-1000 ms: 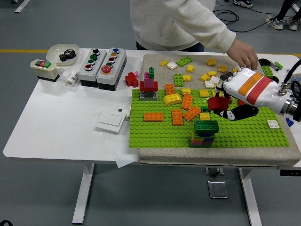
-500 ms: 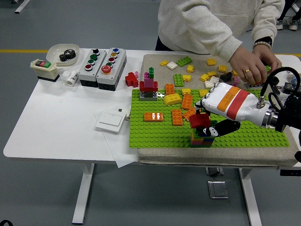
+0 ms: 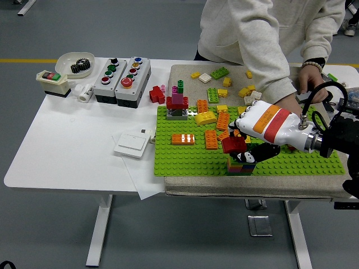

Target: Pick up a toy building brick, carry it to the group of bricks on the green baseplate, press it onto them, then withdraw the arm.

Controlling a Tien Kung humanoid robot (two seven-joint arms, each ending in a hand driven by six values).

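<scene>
Red brick [image 3: 233, 144] sits clamped in my right hand [image 3: 253, 133], held directly over the stack of bricks [image 3: 241, 164] near the front edge of the green baseplate [image 3: 185, 159]; from the head view I can't tell whether it is touching the stack's top or just above it. My fingers [image 3: 242, 124] curl round the brick from above, with the dark thumb side wrapped low beside the stack. My right arm comes in from the right edge, its white shell banded orange and red. My left hand is outside the picture.

Loose orange bricks [image 3: 211, 139] and a yellow piece [image 3: 205, 117] lie on the baseplate to the left of my hand, and a small red and pink build [image 3: 178, 105] stands at the plate's far left corner. A person [image 3: 252, 28] in a light sweatshirt leans over the far side, one hand [image 3: 311, 78] down near the right end of the beige mat [image 3: 185, 75]. Two button boxes [image 3: 121, 73] and a white wall switch [image 3: 132, 144] rest on the white table [image 3: 67, 140].
</scene>
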